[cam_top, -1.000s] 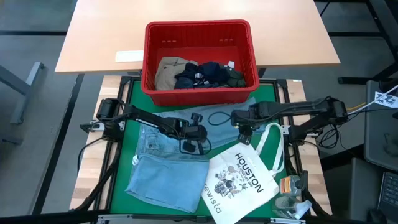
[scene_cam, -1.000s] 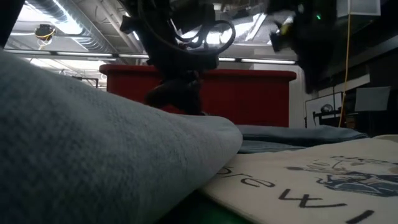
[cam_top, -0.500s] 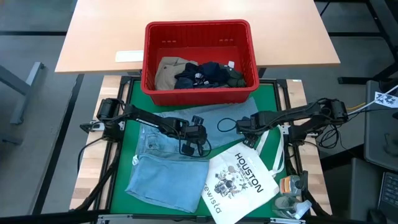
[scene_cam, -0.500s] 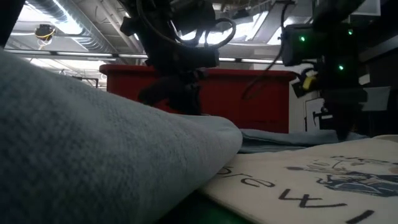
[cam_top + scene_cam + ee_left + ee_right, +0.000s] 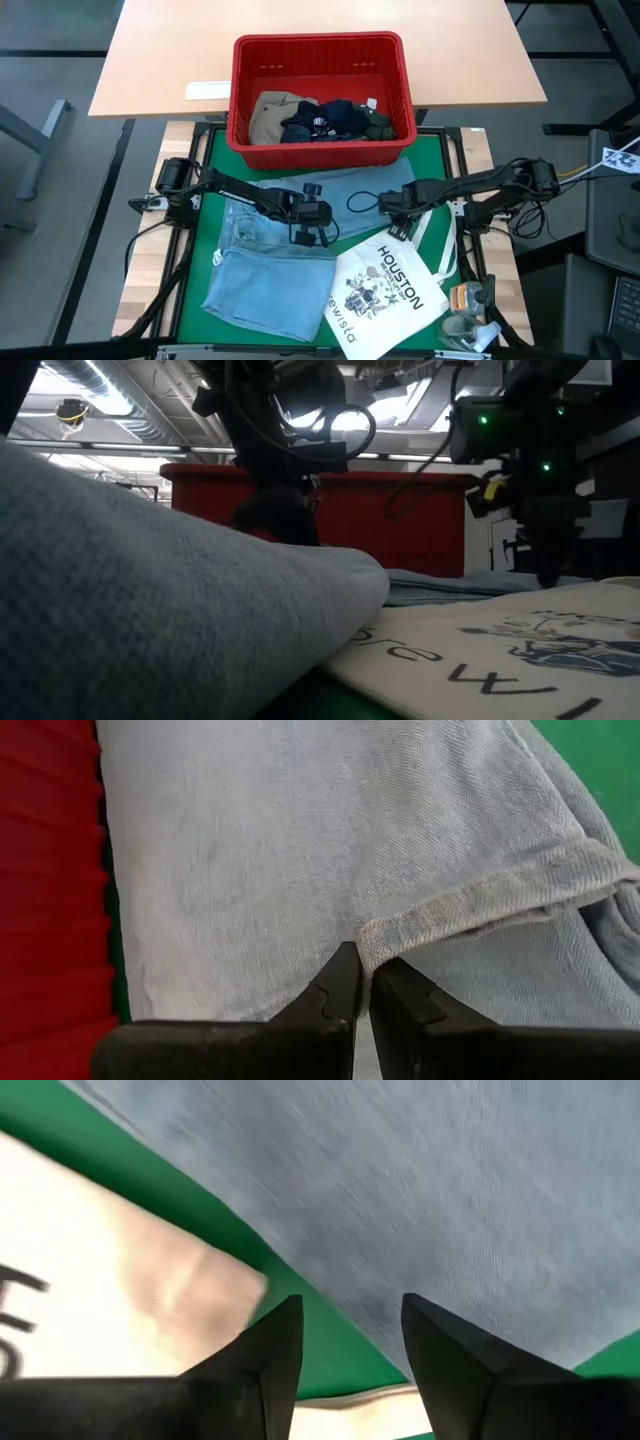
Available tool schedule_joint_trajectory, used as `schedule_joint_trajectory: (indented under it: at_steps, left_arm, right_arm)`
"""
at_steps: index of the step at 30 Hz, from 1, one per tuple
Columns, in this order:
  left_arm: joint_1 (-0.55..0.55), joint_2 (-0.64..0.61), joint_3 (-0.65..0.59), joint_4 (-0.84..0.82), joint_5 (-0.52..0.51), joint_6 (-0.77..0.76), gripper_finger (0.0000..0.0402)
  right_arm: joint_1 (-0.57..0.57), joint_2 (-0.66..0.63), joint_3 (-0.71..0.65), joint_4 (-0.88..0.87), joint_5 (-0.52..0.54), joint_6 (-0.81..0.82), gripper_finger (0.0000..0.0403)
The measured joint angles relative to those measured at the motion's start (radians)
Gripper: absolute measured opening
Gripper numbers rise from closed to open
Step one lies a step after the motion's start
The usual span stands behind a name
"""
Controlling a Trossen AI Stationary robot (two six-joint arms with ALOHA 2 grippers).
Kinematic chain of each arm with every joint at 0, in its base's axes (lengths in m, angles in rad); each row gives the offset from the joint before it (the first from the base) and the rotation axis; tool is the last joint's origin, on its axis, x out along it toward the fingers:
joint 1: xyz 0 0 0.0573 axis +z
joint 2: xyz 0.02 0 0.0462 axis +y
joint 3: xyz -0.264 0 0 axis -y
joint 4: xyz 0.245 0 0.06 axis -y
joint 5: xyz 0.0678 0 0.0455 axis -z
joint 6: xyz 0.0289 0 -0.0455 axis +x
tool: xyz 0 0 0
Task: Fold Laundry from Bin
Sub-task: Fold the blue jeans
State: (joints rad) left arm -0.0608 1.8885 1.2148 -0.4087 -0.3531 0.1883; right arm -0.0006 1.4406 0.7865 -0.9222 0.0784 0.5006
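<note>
A: What's on the green mat (image 5: 205, 215)?
B: Light blue denim (image 5: 262, 270), before the red bin (image 5: 322, 55) of clothes (image 5: 325, 120).
A: The grippers?
B: Left gripper (image 5: 362, 982) pinches the denim's hem; right gripper (image 5: 352, 1325) hovers open at its edge.

From above we see even, bright light with soft shadows under the dark arms. In the low view, ceiling lamps (image 5: 385, 405) glare from behind, so the arms are silhouettes, and the near light blue denim cloth (image 5: 150, 600) is blurred.
</note>
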Motion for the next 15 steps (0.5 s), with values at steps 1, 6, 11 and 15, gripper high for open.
schedule_joint_trajectory:
  at_steps: [1, 6, 11, 15]
  left_arm:
    - [0.000, 0.000, 0.000, 0.000, 0.000, 0.000, 0.0014]
    - [0.000, 0.001, 0.000, 0.001, 0.040, -0.002, 0.0014]
    - [0.000, 0.001, 0.000, 0.000, 0.042, 0.023, 0.0022]
    - [0.000, 0.001, 0.000, 0.000, 0.043, 0.022, 0.0064]
  right_arm:
    - [0.000, 0.000, 0.009, 0.000, 0.000, -0.011, 0.0170]
    - [0.000, 0.000, 0.038, 0.001, 0.000, -0.035, 0.0170]
    - [0.000, 0.000, 0.042, 0.000, -0.002, -0.035, 0.0170]
    - [0.000, 0.000, 0.042, 0.000, -0.003, -0.035, 0.0170]
